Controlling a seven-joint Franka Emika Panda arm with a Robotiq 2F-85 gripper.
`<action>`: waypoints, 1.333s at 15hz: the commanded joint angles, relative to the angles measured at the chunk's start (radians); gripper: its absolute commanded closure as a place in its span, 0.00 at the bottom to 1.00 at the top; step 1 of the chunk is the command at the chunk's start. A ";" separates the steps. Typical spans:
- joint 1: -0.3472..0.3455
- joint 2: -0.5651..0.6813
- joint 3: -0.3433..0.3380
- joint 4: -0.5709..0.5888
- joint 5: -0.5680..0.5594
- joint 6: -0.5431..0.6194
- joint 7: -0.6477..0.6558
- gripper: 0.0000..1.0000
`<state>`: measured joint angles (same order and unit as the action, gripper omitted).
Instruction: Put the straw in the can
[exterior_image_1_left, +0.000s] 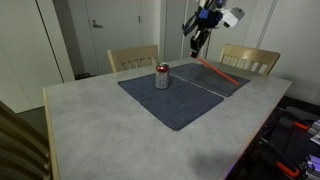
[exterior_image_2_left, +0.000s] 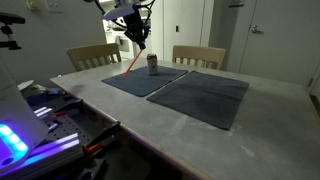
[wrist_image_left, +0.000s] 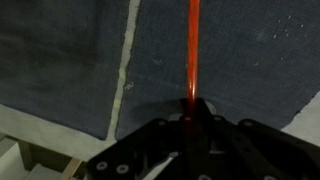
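Pincer (wrist_image_left: 190, 115) of black metal on the arm's wrist is clenched on one end of the long, very thin, straight red-orange plastic straw (wrist_image_left: 192, 50). In the wrist view the straw enters the narrow slit between the two dark fingers (wrist_image_left: 160, 135) and runs straight away from them, out of the top of the picture. Beneath it lies a dark grey woven cloth placemat (wrist_image_left: 240, 60), with a second mat of the same cloth (wrist_image_left: 60, 60) off to the side of the pincer.

In an exterior view the pincer (exterior_image_1_left: 195, 50) hangs above the far part of the pale grey table (exterior_image_1_left: 100, 130). The straw (exterior_image_1_left: 218, 71) slopes down from it, and its free end is low over the cloth (whether it touches I cannot tell). The small cylindrical silver-grey metal drink can with a red top (exterior_image_1_left: 162, 76) stands upright on the dark cloth, below the pincer and off to the side opposite the straw's free end. It is apart from both.

In an exterior view the pincer (exterior_image_2_left: 143, 45) holds the straw (exterior_image_2_left: 134, 61) slanting downward, and the can (exterior_image_2_left: 153, 64) sits just below the pincer, near the straw but clear of it. Two light wooden chairs (exterior_image_1_left: 133, 57) (exterior_image_1_left: 250, 58) stand beyond the pincer at the table's far edge.
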<state>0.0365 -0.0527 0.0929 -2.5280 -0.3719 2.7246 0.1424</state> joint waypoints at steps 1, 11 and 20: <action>-0.010 -0.037 -0.003 -0.033 -0.076 0.157 0.020 0.98; -0.021 -0.024 -0.002 -0.019 -0.199 0.291 0.055 0.91; -0.018 0.015 0.005 0.063 -0.235 0.325 0.047 0.98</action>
<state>0.0223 -0.0713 0.0950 -2.5087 -0.5735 3.0178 0.1968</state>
